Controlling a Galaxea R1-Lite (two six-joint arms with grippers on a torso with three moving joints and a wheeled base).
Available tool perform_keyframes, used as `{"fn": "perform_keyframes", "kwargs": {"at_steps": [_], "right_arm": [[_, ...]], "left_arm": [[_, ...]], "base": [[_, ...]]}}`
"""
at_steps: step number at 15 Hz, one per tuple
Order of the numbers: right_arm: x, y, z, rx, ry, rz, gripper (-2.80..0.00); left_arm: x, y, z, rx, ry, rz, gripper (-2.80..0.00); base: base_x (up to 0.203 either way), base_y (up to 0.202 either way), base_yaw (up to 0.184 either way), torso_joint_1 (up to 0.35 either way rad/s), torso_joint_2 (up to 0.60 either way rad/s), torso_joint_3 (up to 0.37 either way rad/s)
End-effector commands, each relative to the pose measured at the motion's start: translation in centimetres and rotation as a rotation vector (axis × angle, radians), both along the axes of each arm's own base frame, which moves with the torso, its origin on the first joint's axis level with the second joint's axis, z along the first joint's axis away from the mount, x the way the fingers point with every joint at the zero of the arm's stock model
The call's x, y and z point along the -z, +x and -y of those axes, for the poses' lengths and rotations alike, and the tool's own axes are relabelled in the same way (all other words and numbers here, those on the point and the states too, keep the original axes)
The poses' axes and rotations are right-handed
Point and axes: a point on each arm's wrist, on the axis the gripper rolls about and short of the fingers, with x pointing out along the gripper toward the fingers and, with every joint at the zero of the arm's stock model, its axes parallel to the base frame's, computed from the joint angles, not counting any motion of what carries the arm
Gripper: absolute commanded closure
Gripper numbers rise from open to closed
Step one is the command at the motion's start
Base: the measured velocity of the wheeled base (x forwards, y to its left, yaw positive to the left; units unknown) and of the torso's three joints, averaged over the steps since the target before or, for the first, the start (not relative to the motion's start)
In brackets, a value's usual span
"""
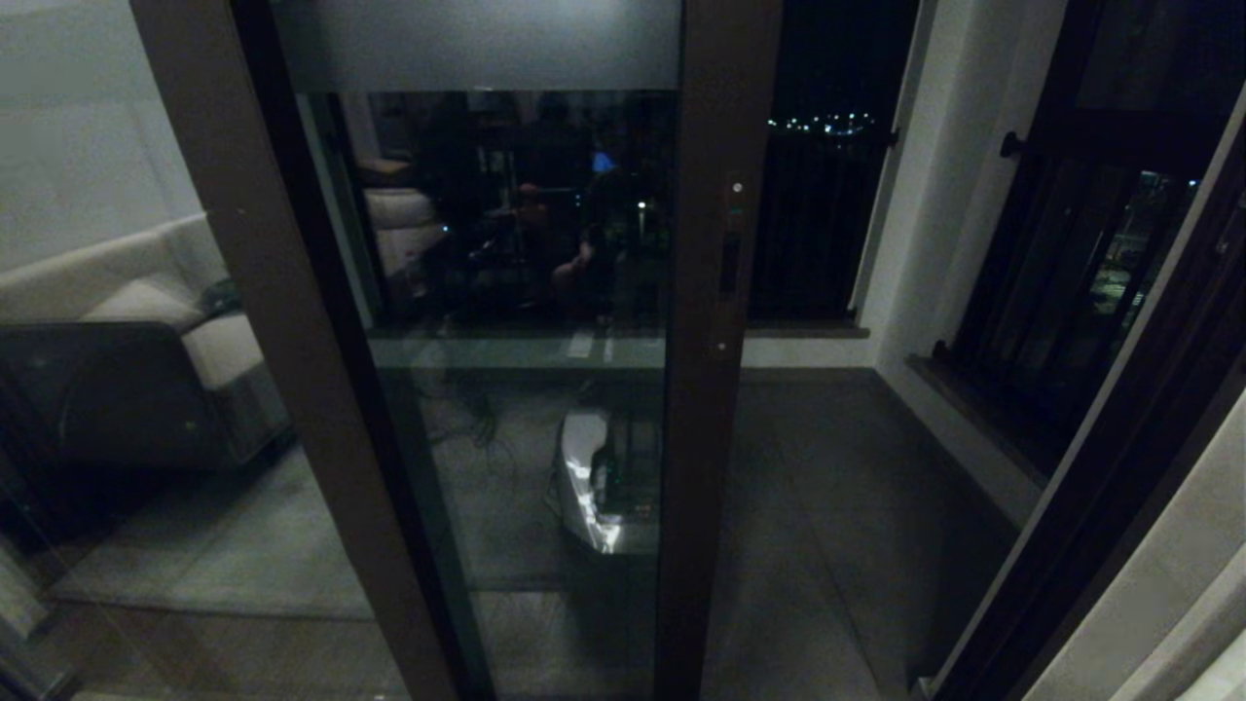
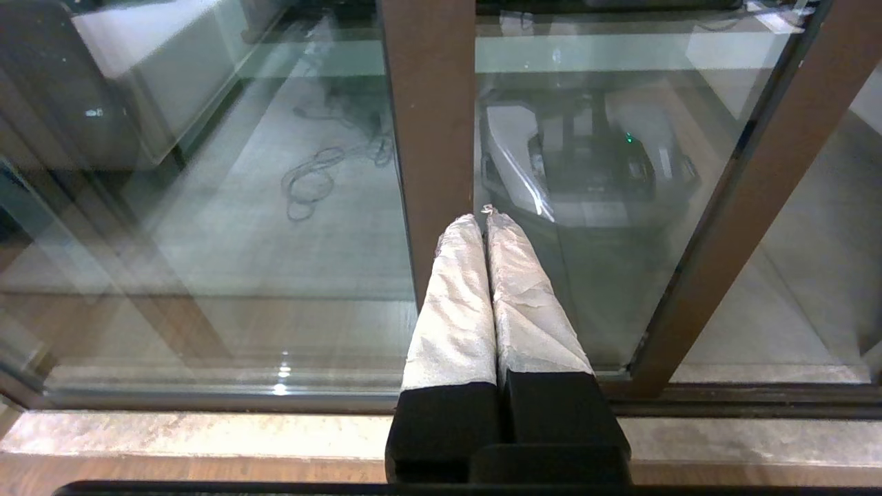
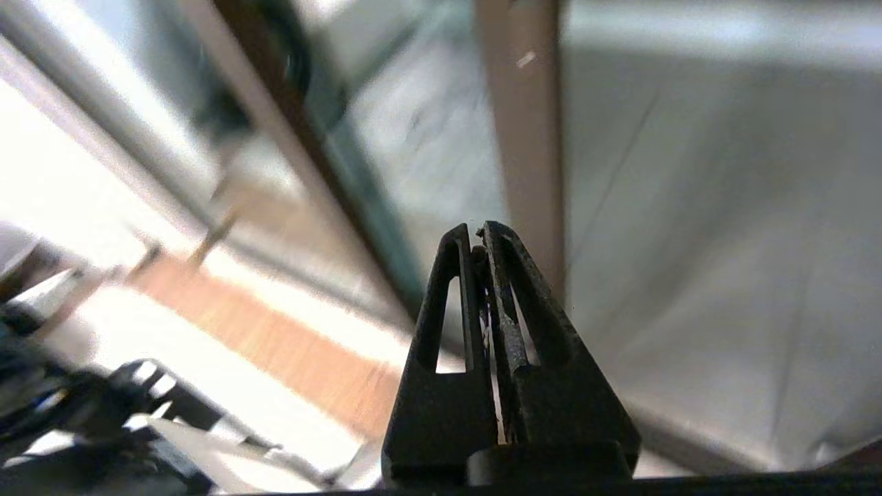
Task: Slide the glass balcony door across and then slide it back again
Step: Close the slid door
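The glass balcony door [image 1: 506,321] fills the centre of the head view, its frosted band [image 1: 477,44] along the top edge of the frame and its dark brown edge stile [image 1: 715,389] running top to bottom just right of centre. The narrow handle slot [image 1: 729,263] sits in that stile in the upper half of the frame. To the right of the stile lies open balcony floor [image 1: 857,487], so the door appears to stand partly across its track, with the slot facing the gap where a fingertip could hook in. On the left side of the frame a second brown-framed pane shows a pale sofa [image 1: 146,321]; at the far right is a black-framed barred window [image 1: 1081,282].

Neither arm shows in the head view. In the right wrist view the right pincer [image 3: 480,231] is clenched, its black fingers pressed together with nothing between them, and a brown stile [image 3: 527,158] stands just beyond its tip near the middle of the frame. Closed fingers make a slim point, which would suit a narrow recessed slot; I judge this arm is the one going for the handle, though contact is not yet visible.

In the left wrist view the left pincer [image 2: 480,217] is likewise clenched and empty, its pale wrapped fingers pointing at a brown frame post [image 2: 431,138] in the lower centre, above the floor track [image 2: 207,399]. It looks parked low, out of the door's path.

The slide across has not begun.
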Motion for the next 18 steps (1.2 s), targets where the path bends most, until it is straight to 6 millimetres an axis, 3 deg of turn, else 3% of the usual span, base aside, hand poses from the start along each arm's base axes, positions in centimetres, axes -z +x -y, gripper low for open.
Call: {"fn": "perform_keyframes", "kwargs": {"at_steps": [1, 5, 9, 10, 18], "right_arm": [[-0.2, 7.3, -5.4, -0.007, -0.107, -0.165, 0.00], [0.6, 11.3, -11.6, 0.208, -0.282, -0.178, 0.00], [0.3, 13.5, -13.6, 0.283, -0.322, -0.166, 0.00], [0.1, 13.8, -13.9, 0.286, -0.336, -0.178, -2.80], [1.8, 19.8, -17.5, 0.315, -0.368, -0.209, -2.80]], "left_arm": [[0.0, 0.0, 0.0, 0.000, 0.001, -0.001, 0.00], [0.0, 0.0, 0.0, 0.000, 0.001, -0.002, 0.00], [0.0, 0.0, 0.0, 0.000, 0.001, -0.002, 0.00], [0.0, 0.0, 0.0, 0.000, 0.001, -0.003, 0.00], [0.0, 0.0, 0.0, 0.000, 0.001, -0.003, 0.00]], "base": [[0.000, 0.000, 0.000, 0.000, 0.00, 0.000], [0.000, 0.000, 0.000, 0.000, 0.00, 0.000], [0.000, 0.000, 0.000, 0.000, 0.00, 0.000], [0.000, 0.000, 0.000, 0.000, 0.00, 0.000], [0.000, 0.000, 0.000, 0.000, 0.00, 0.000]]}}
